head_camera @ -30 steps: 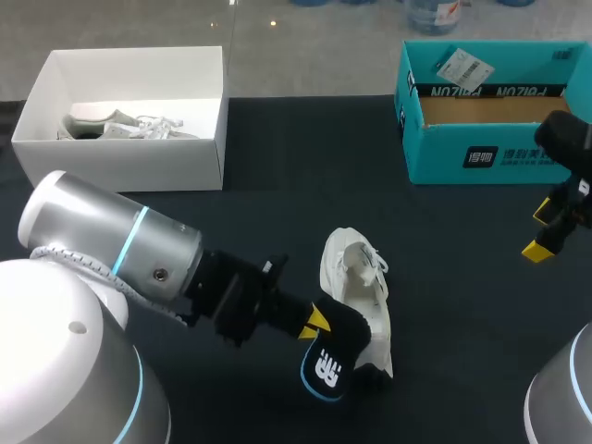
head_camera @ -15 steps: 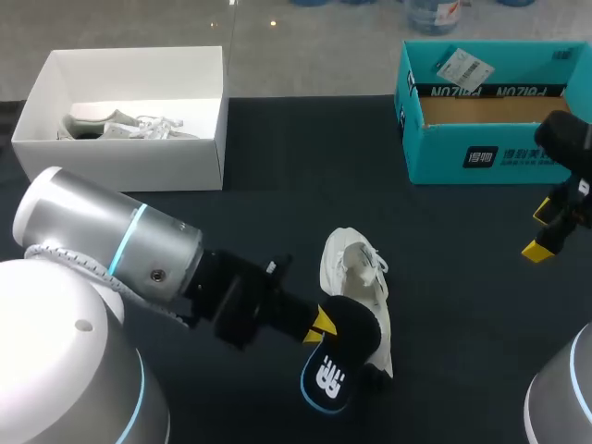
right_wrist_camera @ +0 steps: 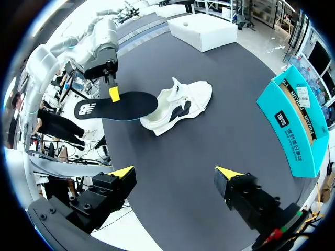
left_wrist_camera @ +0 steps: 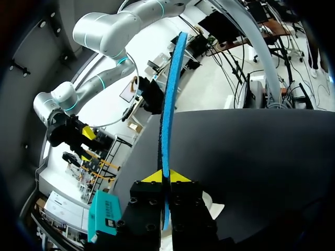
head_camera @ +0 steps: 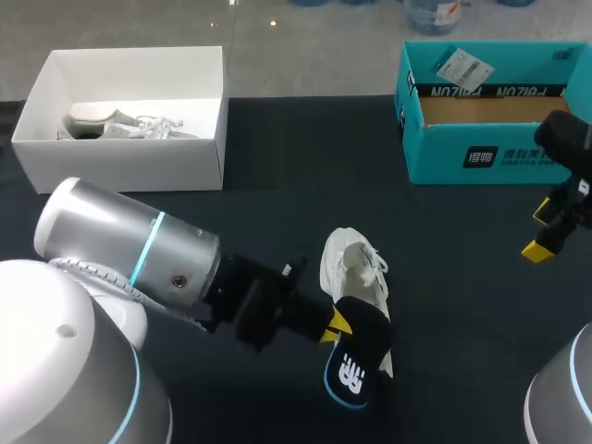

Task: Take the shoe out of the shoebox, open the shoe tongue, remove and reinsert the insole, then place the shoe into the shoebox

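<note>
The left arm (head_camera: 129, 254) and right arm (head_camera: 560, 398) are silvery-white cylinders ringed with cyan light, each ending in black, bolted jaws tipped bright yellow.

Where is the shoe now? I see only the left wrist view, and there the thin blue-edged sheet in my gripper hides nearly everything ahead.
Observer: The head view shows the white shoe lying on the dark table, just beyond your left gripper.
Operator: Is the sheet the insole, and is it out of the shoe?
Observer: Yes. In the right wrist view the whole black insole shows outside the shoe, held flat by its side edge, near the middle. One end is close to the heel; I cannot tell if they touch.
Operator: What does the right gripper do?
Observer: The right gripper is open and holds nothing, at the table's right side near the teal box.
</note>
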